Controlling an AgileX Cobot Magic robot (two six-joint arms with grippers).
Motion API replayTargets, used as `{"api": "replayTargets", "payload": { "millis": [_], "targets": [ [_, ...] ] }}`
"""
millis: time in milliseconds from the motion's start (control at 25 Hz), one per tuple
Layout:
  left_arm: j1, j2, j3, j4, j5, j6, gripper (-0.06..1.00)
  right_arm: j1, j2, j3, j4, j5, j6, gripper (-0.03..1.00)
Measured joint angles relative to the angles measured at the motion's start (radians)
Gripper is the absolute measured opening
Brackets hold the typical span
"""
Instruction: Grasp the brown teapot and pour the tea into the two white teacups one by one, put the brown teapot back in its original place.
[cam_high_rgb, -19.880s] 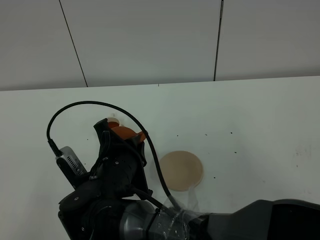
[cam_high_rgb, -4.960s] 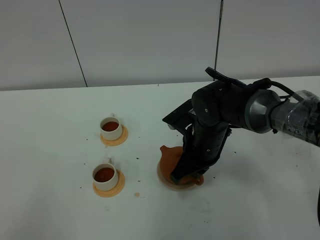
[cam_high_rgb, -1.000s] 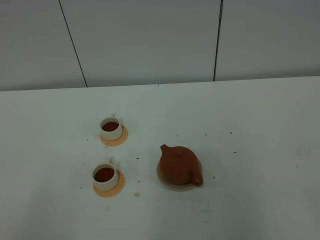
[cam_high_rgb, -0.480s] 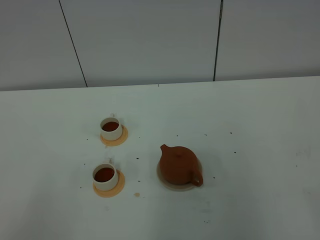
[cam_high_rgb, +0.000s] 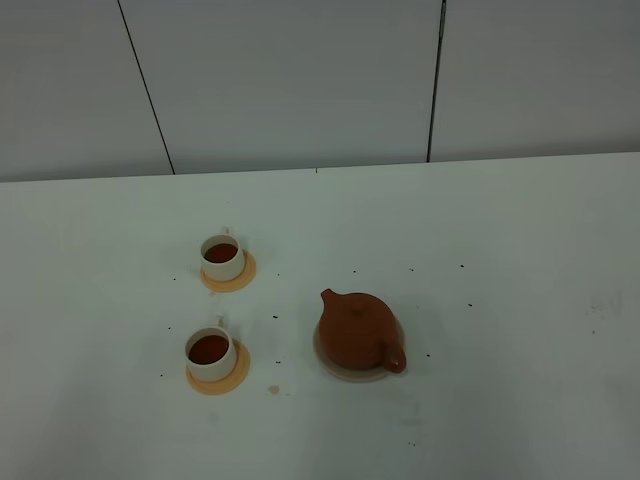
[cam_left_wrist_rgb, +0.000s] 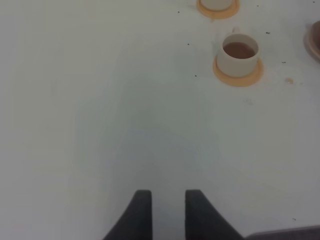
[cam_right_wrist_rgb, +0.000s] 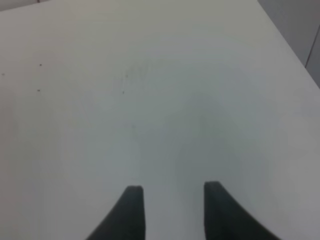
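Now squat reddish-brown clay teapot (cam_high_rgb: 357, 331) sits unmoved on round beige disc (cam_high_rgb: 330, 362); left gripper (cam_left_wrist_rgb: 163, 200) and right gripper (cam_right_wrist_rgb: 170, 196) empty, jaws apart.

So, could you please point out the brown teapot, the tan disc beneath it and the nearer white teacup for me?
brown teapot (cam_high_rgb: 354, 328), exterior high view, on its rounded body.
tan disc (cam_high_rgb: 351, 375), exterior high view, on its exposed front rim.
nearer white teacup (cam_high_rgb: 211, 362), exterior high view, on its outer wall.

Brown teapot (cam_high_rgb: 357, 331) upright on beige disc (cam_high_rgb: 326, 357) — two white teacups (cam_high_rgb: 222, 257) filled.
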Motion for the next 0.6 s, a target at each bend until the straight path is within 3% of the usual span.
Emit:
{"api": "replayTargets", "payload": {
  "millis": [600],
  "targets": [
    [0.000,0.000,0.000,0.000,0.000,0.000,0.23,0.000,0.000,0.000,0.000,0.000,0.000,0.28]
  ]
}}
